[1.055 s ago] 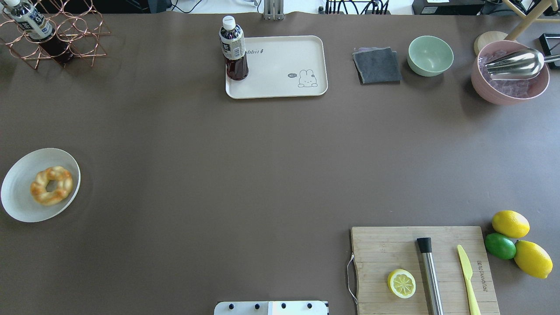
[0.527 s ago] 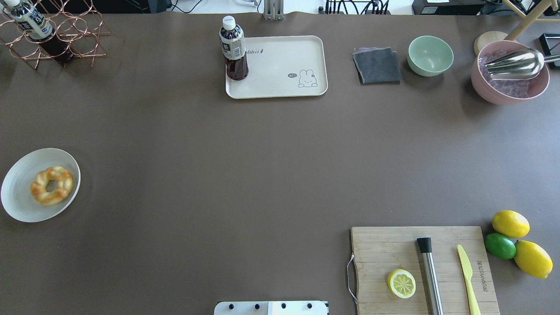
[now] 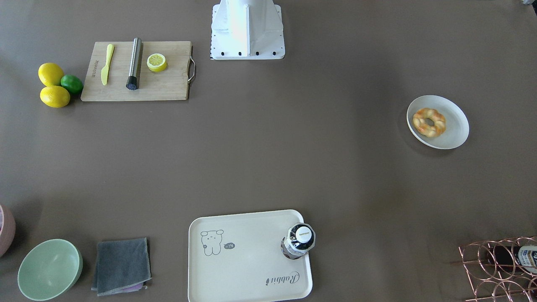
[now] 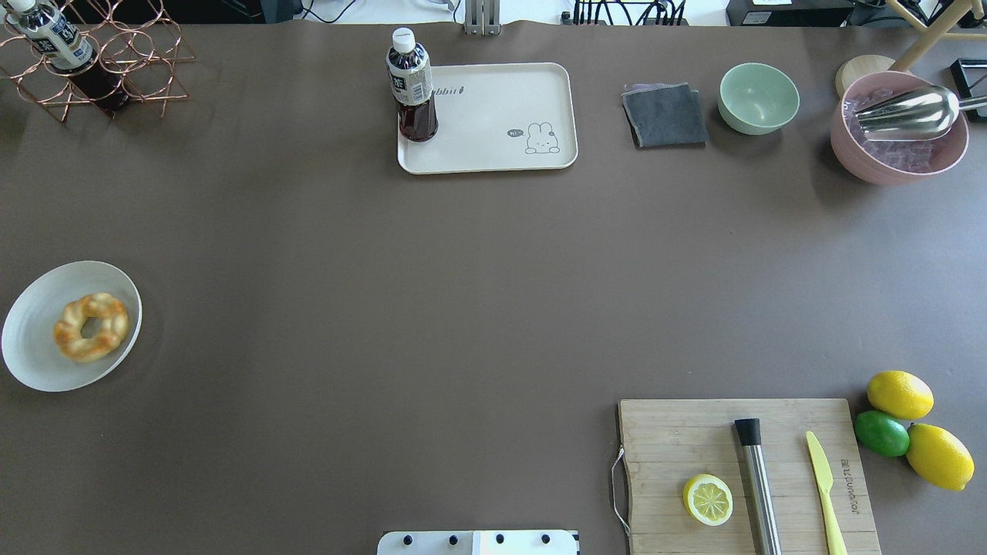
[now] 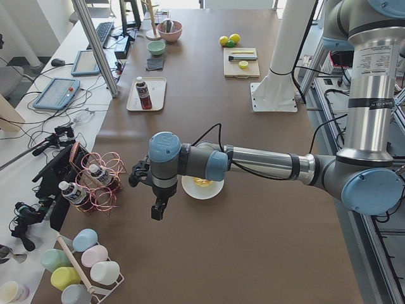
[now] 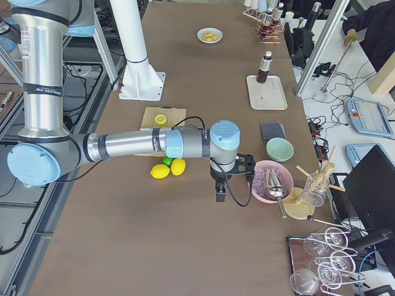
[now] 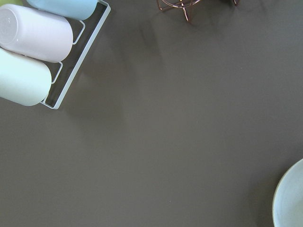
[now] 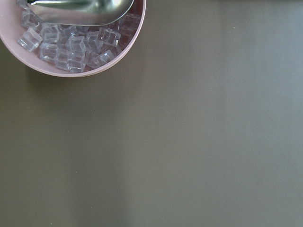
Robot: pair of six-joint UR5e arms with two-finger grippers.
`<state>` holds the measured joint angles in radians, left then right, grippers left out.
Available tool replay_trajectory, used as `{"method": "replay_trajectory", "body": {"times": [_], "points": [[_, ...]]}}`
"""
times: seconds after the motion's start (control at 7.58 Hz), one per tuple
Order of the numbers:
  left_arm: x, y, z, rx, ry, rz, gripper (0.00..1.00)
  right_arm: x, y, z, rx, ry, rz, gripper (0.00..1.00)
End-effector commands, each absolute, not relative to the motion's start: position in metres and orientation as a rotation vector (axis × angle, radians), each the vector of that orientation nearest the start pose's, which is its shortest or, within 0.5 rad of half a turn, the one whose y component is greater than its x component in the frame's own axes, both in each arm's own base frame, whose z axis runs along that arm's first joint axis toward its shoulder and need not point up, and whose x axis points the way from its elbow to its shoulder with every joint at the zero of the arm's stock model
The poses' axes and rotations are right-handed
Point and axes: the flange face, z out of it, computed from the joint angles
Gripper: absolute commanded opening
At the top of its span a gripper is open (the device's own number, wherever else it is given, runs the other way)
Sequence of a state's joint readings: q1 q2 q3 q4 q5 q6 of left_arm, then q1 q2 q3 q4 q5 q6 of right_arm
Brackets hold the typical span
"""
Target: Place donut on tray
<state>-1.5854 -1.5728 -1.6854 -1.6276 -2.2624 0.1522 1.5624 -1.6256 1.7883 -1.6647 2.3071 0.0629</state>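
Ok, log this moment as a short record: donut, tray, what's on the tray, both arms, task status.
donut: small golden-yellow braided ring donut, lying on the round white plate
tray: large cream rectangular tray with rabbit drawing, at the table's far edge
on tray: upright dark drink bottle with white cap, at one end
left gripper: above bare table beside the plate; fingers open or shut, cannot tell
right gripper: above bare table beside the pink bowl of ice cubes; cannot tell
status: donut not yet picked up
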Motion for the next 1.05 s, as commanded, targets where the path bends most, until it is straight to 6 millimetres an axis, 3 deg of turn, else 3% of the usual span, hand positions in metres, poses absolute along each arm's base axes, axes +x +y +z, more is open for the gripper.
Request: {"method": "replay_trajectory", "body": {"times": [0.0, 0.92], "points": [[-0.0766, -0.5008, 0.5984, 0.227, 0.676, 0.191, 0.99, 0.0628, -0.4699, 0.5879, 0.044, -0.738, 0.026, 1.0], [-0.0718, -0.502, 0.5897, 0.218, 0.745, 0.147, 0.99, 0.0681, -0.4687, 0.5819, 0.076, -0.734, -0.006, 1.0]]}}
